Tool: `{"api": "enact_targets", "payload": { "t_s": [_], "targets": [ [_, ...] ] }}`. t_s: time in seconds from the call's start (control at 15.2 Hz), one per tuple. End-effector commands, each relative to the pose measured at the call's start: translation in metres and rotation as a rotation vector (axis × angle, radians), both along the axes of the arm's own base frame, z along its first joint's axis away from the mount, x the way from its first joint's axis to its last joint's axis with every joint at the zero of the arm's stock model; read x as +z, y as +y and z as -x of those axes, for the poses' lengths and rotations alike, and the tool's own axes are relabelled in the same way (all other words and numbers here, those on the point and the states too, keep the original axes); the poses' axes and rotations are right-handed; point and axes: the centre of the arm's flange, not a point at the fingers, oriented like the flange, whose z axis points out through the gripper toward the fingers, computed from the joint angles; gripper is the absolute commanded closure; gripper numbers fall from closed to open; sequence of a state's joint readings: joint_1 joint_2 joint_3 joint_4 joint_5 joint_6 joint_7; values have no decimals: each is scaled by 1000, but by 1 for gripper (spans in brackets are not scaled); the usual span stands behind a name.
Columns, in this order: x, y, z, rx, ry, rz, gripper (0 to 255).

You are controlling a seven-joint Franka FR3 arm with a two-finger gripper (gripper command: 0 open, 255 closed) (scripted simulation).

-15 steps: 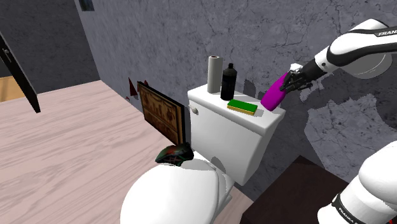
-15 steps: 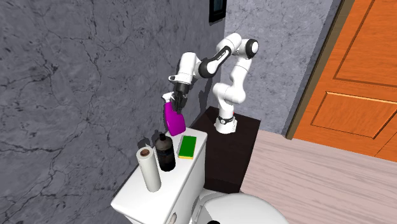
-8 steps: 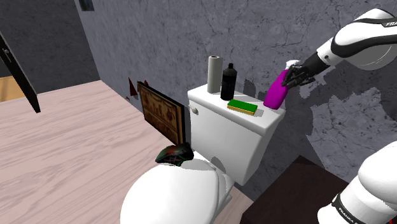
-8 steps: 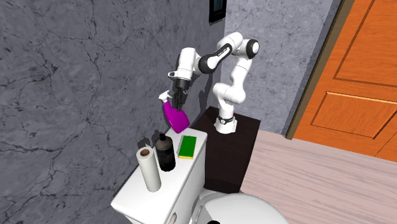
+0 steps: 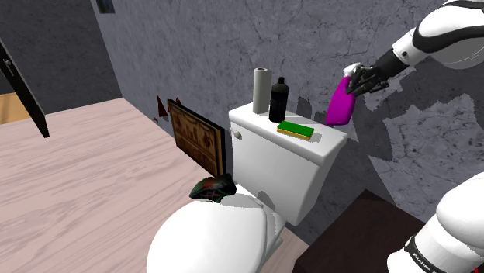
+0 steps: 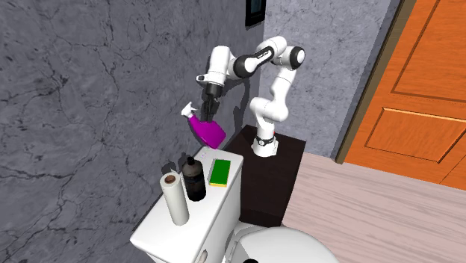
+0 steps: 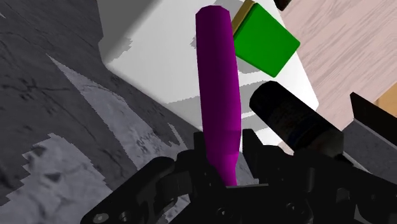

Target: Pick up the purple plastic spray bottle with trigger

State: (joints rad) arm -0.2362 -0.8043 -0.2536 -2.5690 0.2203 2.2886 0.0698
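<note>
Fingers (image 7: 253, 147) clasp the purple bottle (image 5: 339, 105) (tilted) above the toilet tank (image 5: 271, 155).

Only legible text: white "FRANKA" lettering on a black band of the white arm (image 5: 458, 221), on its lowest link at the shoulder view's lower right, partly cut by the picture's edge. Marks on the framed picture (image 5: 195, 139) and the black bottle (image 7: 289, 118) label: unreadable.
</note>
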Motion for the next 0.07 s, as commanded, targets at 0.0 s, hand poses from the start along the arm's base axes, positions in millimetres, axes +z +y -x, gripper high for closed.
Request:
{"api": "enact_targets", "payload": {
  "t_s": [0.0],
  "targets": [
    [4, -3, 1, -2, -4, 2, 255]
  ]
}}
